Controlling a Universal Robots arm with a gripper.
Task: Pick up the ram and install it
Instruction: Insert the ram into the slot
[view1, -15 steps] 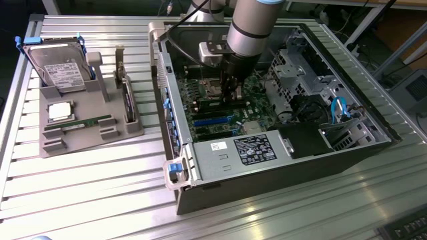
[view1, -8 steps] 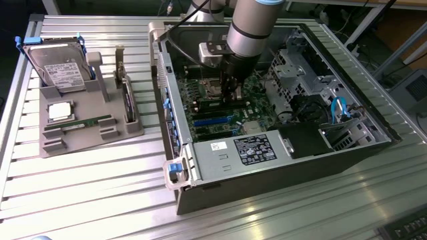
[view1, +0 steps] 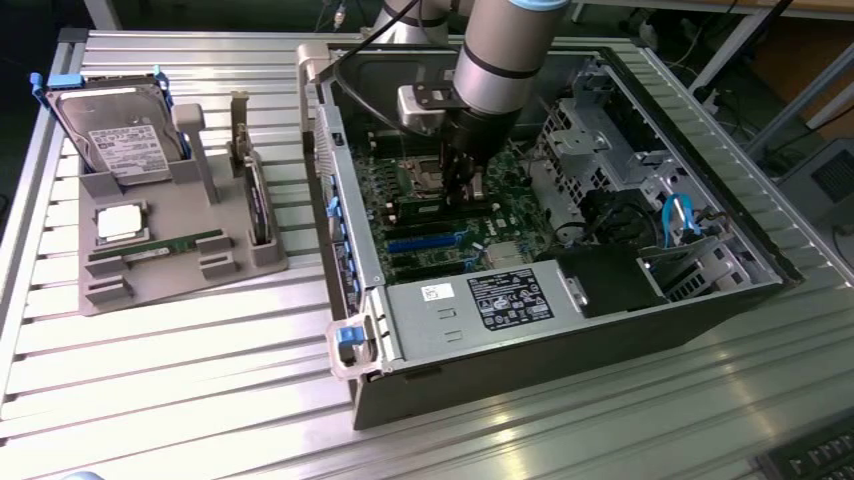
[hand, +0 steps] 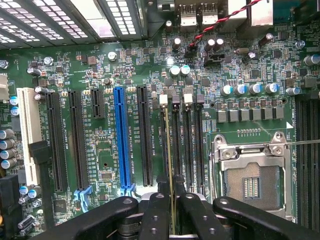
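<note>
1. A hard drive (view1: 118, 140), a processor chip (view1: 118, 222) and a spare memory stick (view1: 174, 245) are held in the grey holder (view1: 107, 295).
2. Inside the open computer case (view1: 534, 375), the ram (hand: 170, 150) is clamped edge-on by the gripper (hand: 171, 182), in line with the motherboard's memory slots (hand: 186, 145).

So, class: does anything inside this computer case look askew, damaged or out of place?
Nothing stands out. The ram, gripped edge-on by the gripper, lines up with the memory slots; the motherboard shows no damage.
</note>
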